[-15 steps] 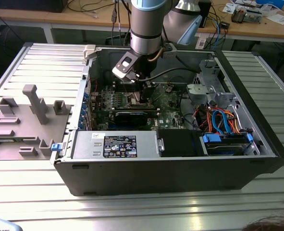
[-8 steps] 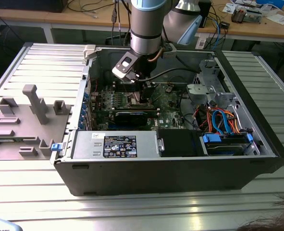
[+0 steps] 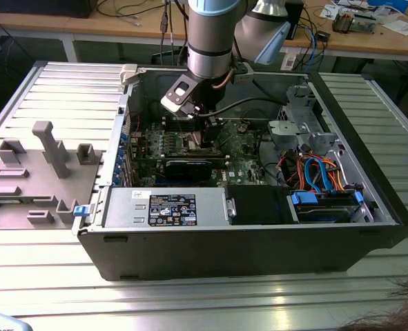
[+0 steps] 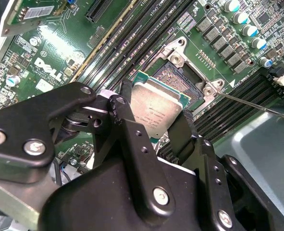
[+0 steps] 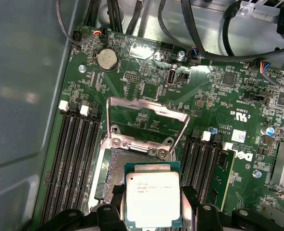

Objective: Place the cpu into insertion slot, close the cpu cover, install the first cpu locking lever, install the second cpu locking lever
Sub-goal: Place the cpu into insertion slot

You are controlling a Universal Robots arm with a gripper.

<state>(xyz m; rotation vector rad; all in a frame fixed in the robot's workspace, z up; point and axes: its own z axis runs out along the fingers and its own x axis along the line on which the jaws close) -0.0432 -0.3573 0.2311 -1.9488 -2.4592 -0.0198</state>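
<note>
Fingers [image 4: 124, 118] clamped on two opposite edges of the cpu [image 5: 153, 199], holding it just over the open insertion slot [image 5: 114, 169], not seated. Cpu cover [image 5: 137, 143] flipped up behind the slot. Computer case [image 3: 245, 252] sits on the bench [image 3: 45, 276].

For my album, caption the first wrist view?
The gripper holds the cpu over the insertion slot, with the cpu cover standing open.
</note>
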